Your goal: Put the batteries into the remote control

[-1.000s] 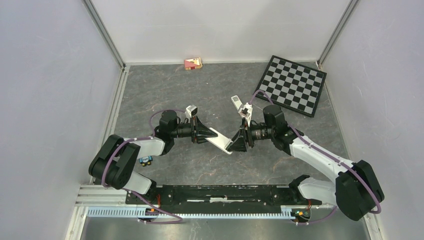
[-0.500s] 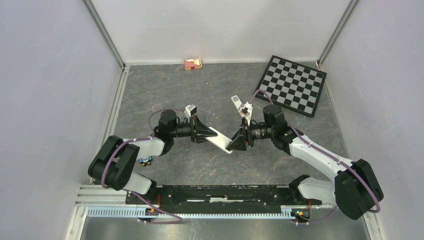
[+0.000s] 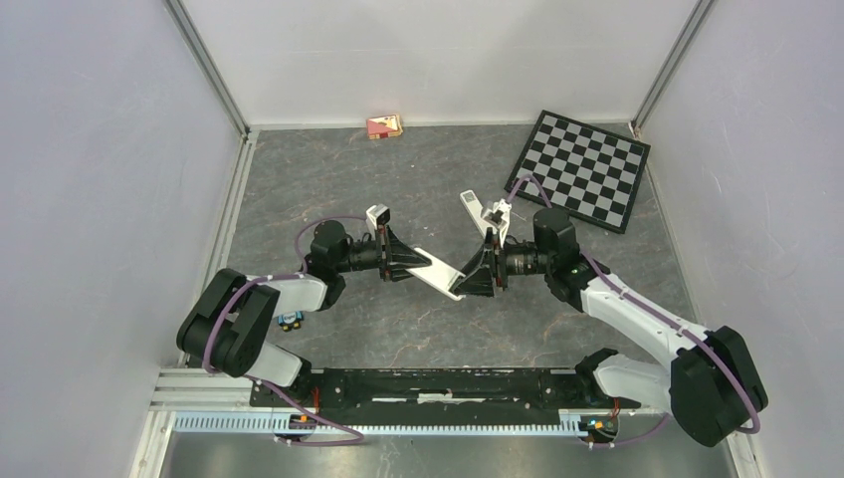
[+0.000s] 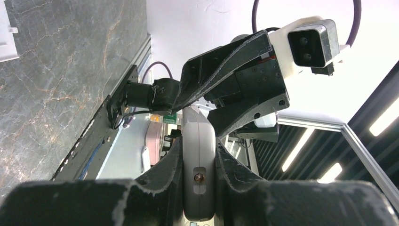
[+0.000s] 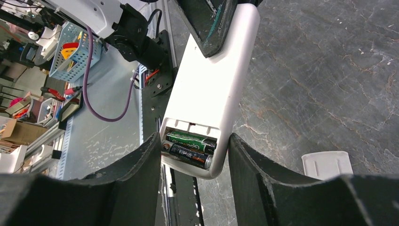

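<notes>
2 white arms [image 3: 617,304] — black joints [image 3: 552,234], black bases, looping purple cables [image 3: 318,221].

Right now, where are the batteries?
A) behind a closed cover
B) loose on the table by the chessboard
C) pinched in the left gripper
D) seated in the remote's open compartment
D: the right wrist view shows two batteries lying side by side in the uncovered compartment at the end of the white remote.
</notes>
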